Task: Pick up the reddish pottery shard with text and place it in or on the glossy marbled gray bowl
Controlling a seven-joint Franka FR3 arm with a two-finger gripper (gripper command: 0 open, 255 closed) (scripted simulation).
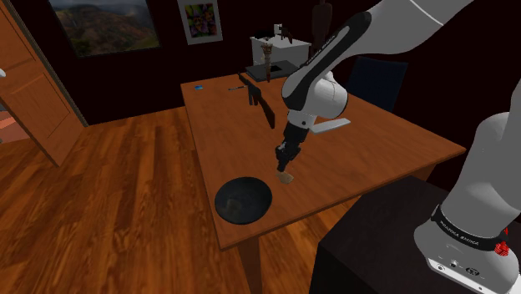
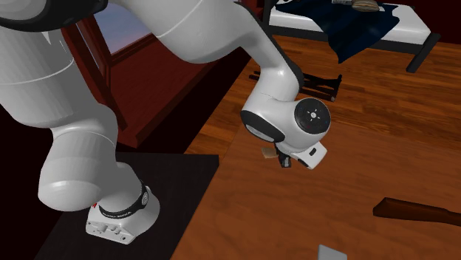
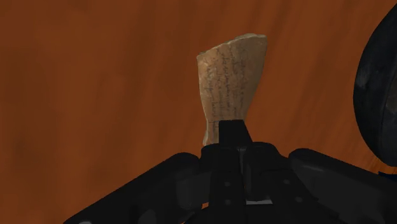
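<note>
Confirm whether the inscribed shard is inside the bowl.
Outside: the shard is under the closed gripper, beside the dark bowl.

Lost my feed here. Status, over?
Tool shut above inscribed shard. Dark bowl close by. Nothing between them.

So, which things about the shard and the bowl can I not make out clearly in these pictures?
1. Wrist view: the shard bears dark lines of writing, too small to read; the gripper covers its lower end.
2. Wrist view: the bowl is cut off by the picture's edge.
3. Shoulder view: whether the shard rests on the table or is lifted is too small to tell.
</note>
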